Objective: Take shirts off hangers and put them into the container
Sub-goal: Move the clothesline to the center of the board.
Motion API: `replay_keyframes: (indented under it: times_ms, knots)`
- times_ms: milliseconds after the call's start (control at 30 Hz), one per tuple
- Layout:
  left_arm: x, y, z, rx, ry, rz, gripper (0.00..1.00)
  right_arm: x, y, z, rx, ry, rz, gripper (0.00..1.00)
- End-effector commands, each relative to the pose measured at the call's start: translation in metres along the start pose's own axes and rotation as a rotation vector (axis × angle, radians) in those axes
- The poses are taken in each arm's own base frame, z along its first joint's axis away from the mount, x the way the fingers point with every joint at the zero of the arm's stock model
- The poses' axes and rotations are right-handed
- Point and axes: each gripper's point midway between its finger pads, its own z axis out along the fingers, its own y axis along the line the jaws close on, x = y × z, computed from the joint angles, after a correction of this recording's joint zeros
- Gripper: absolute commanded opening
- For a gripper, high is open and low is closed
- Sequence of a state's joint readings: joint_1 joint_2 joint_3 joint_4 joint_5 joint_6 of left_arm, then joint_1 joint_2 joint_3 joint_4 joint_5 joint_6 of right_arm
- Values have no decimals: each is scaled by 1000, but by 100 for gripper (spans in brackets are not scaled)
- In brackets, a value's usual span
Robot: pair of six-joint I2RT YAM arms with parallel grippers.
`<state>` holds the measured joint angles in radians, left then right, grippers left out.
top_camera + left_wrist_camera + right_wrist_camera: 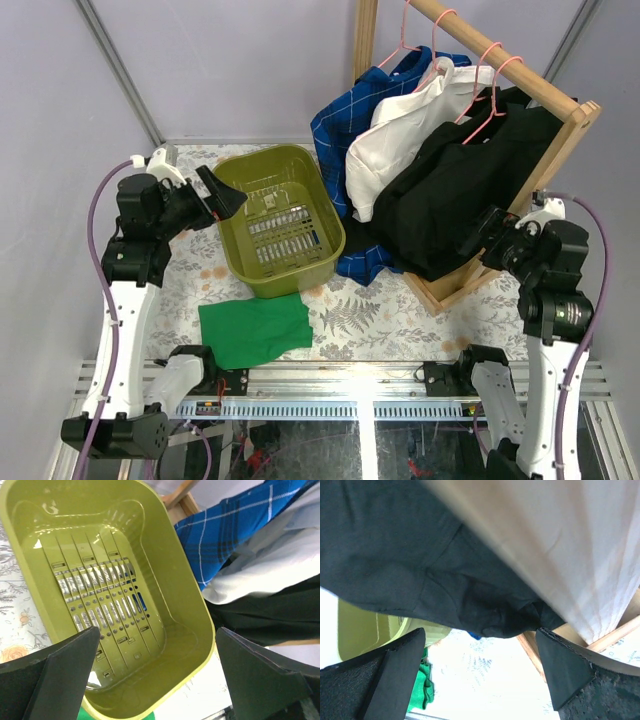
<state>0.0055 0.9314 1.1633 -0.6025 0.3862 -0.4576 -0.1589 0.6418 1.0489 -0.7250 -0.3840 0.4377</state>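
Hanging just ahead of the spread, empty fingers of your right gripper [480, 632], the black shirt [410, 555] looks soft and light; pinch its lower hem. Left gripper [156, 630] likewise spread.

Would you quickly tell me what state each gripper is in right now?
Left gripper: open, holding nothing.
Right gripper: open, holding nothing.
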Motion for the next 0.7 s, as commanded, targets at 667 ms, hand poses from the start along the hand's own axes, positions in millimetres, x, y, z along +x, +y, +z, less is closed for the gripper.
replay_keyframes:
  times_ms: [667]
  knots:
    - [27,25,36,-18,125,95,100,-132,-98,118,443,-92,-204,100]
